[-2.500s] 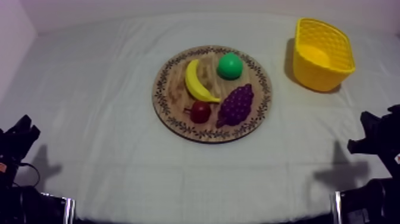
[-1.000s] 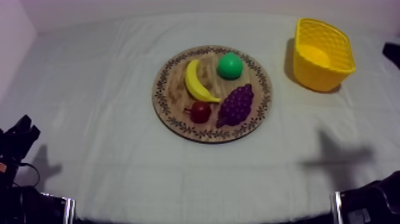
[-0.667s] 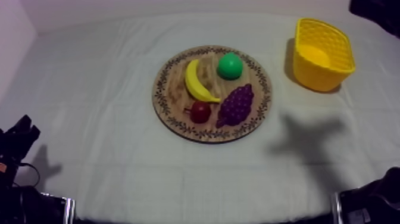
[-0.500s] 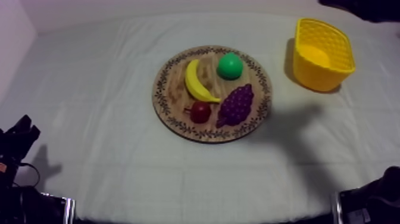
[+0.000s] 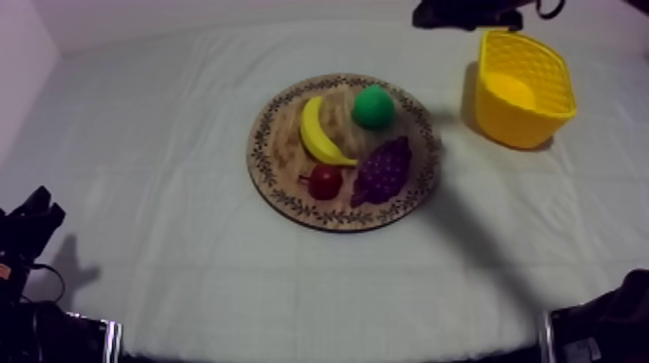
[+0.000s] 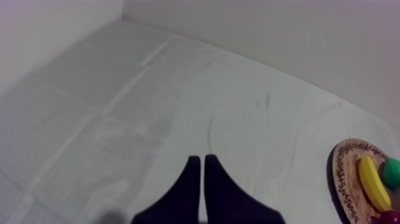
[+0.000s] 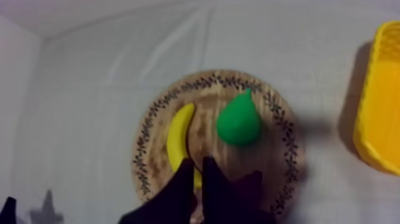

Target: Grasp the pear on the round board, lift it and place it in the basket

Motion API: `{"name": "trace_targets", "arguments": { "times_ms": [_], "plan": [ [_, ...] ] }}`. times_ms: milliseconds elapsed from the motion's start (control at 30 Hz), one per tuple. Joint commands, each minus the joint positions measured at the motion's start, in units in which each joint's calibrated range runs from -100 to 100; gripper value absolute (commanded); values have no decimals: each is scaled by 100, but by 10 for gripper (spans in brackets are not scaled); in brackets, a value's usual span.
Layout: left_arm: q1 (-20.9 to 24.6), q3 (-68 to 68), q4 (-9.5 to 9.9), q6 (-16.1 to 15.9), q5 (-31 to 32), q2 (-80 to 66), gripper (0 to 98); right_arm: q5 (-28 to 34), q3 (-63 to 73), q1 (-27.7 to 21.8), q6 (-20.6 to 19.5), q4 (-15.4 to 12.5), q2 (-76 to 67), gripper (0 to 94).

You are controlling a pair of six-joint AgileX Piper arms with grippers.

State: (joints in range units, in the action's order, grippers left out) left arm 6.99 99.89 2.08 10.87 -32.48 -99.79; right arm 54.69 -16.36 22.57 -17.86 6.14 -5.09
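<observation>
One board (image 5: 259,159), one basket (image 5: 522,121), one each pear (image 5: 372,106), banana (image 5: 317,130), grapes (image 5: 384,169), small red fruit (image 5: 324,181). Pear's pointed tip clear from right wrist view. My left gripper (image 6: 199,164), right gripper (image 7: 196,162) both clenched, empty.

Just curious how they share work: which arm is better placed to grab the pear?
Right. The right gripper hangs over the board near the pear, the basket at its side; the left gripper rests far off.
</observation>
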Motion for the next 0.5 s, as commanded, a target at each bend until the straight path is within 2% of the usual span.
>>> {"name": "trace_targets", "arguments": {
  "times_ms": [0,267,467],
  "plan": [
    [-1,0,0,-1,-2,-4,1,-117,-17,-25,-35,31,354,73],
    [-1,0,0,-3,-2,-4,1,-642,-138,-133,-173,228,1061,77],
    [-1,0,0,-1,-2,-4,1,-878,-255,-163,-65,199,1173,80]
  ]
}}
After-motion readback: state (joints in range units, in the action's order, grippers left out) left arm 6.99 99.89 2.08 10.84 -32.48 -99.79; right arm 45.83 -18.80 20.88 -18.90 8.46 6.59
